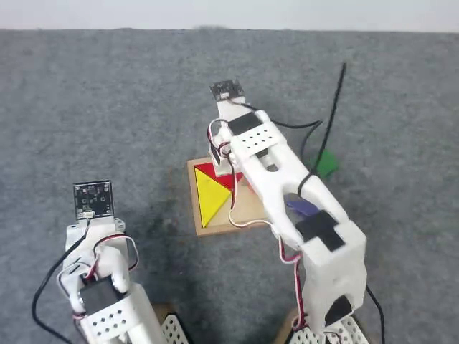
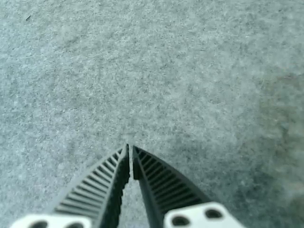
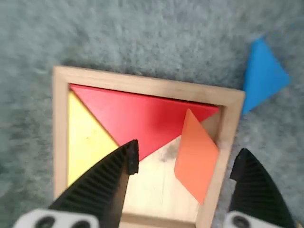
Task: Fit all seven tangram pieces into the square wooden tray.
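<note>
The square wooden tray (image 3: 142, 83) holds a large red triangle (image 3: 137, 114) along one side and a yellow triangle (image 3: 85, 140) beside it. An orange parallelogram (image 3: 195, 156) lies in the tray near one wall, with one tip over the red triangle. My right gripper (image 3: 187, 159) hangs open just above the tray, its black fingers on either side of the orange piece and not touching it. A blue triangle (image 3: 263, 78) lies on the carpet outside the tray. My left gripper (image 2: 129, 151) is shut and empty over bare grey carpet.
In the high view the right arm (image 1: 287, 193) stretches over the tray (image 1: 215, 229) at the centre. A green piece (image 1: 326, 163) and a purple piece (image 1: 305, 208) lie on the carpet to its right. The left arm (image 1: 97, 272) stands at the lower left.
</note>
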Tool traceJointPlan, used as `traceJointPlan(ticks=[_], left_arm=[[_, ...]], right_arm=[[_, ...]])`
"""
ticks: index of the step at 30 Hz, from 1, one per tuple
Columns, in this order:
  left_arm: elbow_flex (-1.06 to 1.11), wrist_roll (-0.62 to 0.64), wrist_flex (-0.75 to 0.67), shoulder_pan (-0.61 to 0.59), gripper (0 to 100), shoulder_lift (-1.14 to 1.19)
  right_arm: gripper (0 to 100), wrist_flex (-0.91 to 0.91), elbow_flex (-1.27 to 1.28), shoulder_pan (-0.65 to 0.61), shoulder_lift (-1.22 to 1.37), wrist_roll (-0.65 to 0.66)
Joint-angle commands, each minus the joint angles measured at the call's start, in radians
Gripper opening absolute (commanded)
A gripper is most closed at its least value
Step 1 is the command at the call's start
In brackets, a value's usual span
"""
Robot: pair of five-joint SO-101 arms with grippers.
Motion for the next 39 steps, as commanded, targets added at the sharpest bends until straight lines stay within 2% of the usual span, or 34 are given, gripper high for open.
traceJointPlan(ticks=[1,4,8,12,15,19,27,39], left_arm=[[-0.008,-0.012,0.003,0.000,2,-0.015],[-0.008,-0.012,0.003,0.000,2,-0.015],[-0.008,-0.012,0.003,0.000,2,-0.015],[-0.008,-0.012,0.003,0.000,2,-0.015],[-0.008,-0.012,0.003,0.000,2,-0.015],[-0.008,-0.012,0.003,0.000,2,-0.015],[-0.008,-0.012,0.003,0.000,2,-0.015],[-0.008,-0.012,0.003,0.000,2,-0.015]], right_arm=[[30.7,0.007,0.009,0.021,-0.166,0.051],[30.7,-0.056,0.124,0.038,-0.268,0.081],[29.1,-0.225,0.371,0.087,-0.389,0.140],[12.1,-0.392,0.551,0.148,-0.452,0.167],[1.7,-0.446,0.571,0.183,-0.447,0.172],[4.8,-0.455,0.557,0.179,-0.401,0.170],[4.7,-0.458,0.551,0.101,-0.361,0.170],[4.7,-0.461,0.473,0.104,-0.234,0.172]])
